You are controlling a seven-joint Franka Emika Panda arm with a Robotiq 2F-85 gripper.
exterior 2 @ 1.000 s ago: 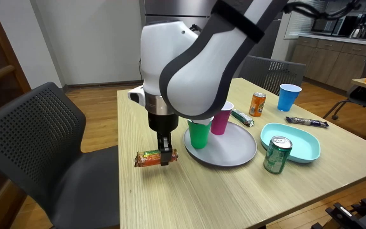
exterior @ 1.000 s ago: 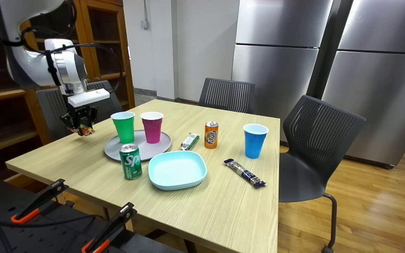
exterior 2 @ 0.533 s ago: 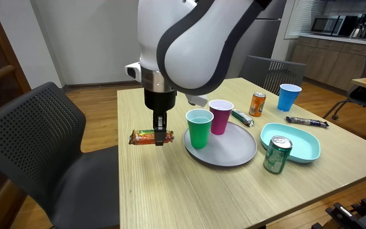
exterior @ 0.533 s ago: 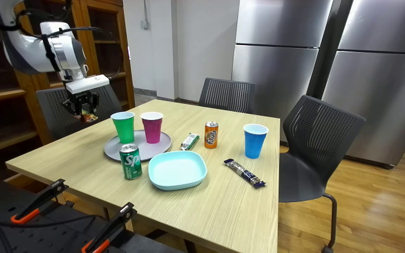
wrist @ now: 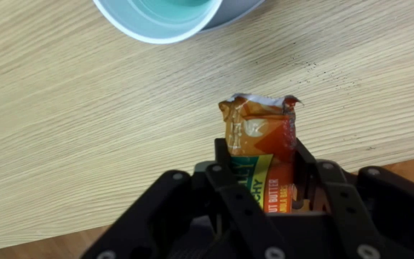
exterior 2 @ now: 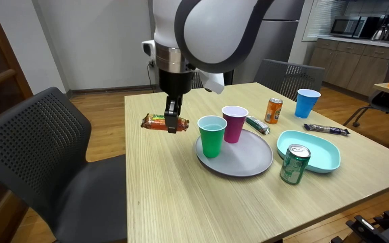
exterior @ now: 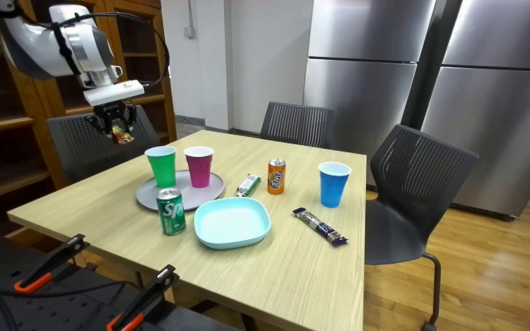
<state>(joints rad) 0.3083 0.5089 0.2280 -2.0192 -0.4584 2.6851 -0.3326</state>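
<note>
An orange-wrapped granola bar (wrist: 259, 129) is hanging roughly level in the gripper (wrist: 261, 144), whose jaws are pressing on its two long sides while both ends are protruding; its lettering, partly covered, is apparently announcing peanut butter. Both are hovering above the wood-grained table (exterior 2: 167, 199), apart from its surface, on which fine dark specks (wrist: 322, 73) are showing ahead of the gripper in the wrist view. Nearest the gripper, a green plastic cup (exterior 2: 211, 141) is standing upright; a magenta plastic cup (exterior 2: 234, 128) is standing next to it, slightly farther from the gripper, and a round gray plate (exterior 2: 248, 162) is carrying both cups. Beyond the plate from the gripper, a Sprite can (exterior: 171, 214) is standing just beside a turquoise dish (exterior: 233, 224), and a green-wrapped bar (exterior: 248, 185) is lying near a Fanta can (exterior: 276, 177). Well apart from the gripper, a blue plastic cup (exterior: 333, 188) is standing upright, with a navy-wrapped bar (exterior: 319, 225) lying near it. On the gripper's side away from the plate, a black mesh-backed chair (exterior 2: 46, 135) is standing at the table's edge.
</note>
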